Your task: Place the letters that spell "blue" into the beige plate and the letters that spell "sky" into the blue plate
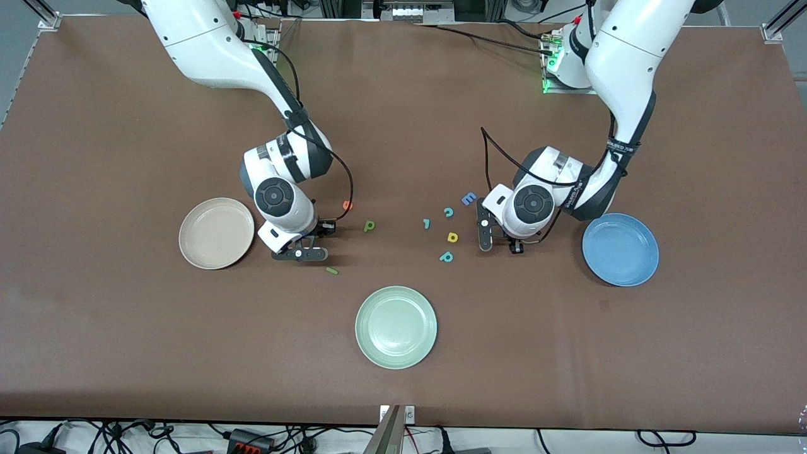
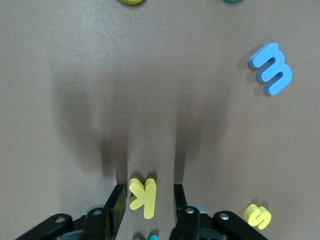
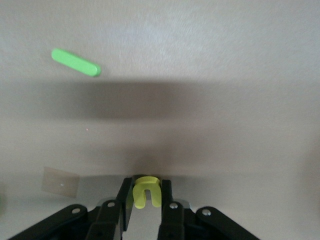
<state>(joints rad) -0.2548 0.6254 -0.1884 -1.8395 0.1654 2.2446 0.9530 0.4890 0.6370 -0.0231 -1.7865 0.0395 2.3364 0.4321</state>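
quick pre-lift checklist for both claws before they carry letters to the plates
1. Left claw around the yellow k: ok, the letter sits between its fingers; firm grip cannot tell.
2. Right claw around the yellow u: ok, fingers close against both sides.
3. Yellow s free of the left claw: ok, it lies apart beside it.
4. Blue plate ready for k: ok, nothing in it.
5. Beige plate ready for u: ok, nothing in it.
6. Green l clear of the right claw: ok.

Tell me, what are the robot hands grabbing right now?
The left tool has the yellow k between its fingers by its sides. The right tool pinches the yellow u across its two prongs.
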